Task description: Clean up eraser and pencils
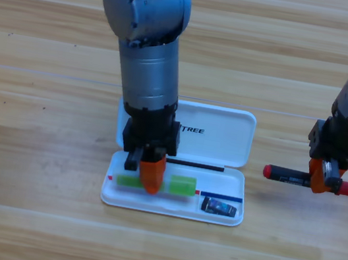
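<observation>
Left gripper [150,178] clamps the green pencil [183,185] inside the case [226,139], lower centre. Eraser [220,208] lies in the case's right end. Right gripper [325,178] clamps the black pencil [290,177] at right.

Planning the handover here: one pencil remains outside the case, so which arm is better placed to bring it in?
Right. The right gripper is clamped on the black pencil beside the white case. The left gripper is down on the green pencil in the tray.

left arm [148,65] over case [226,139] — right gripper closed
</observation>
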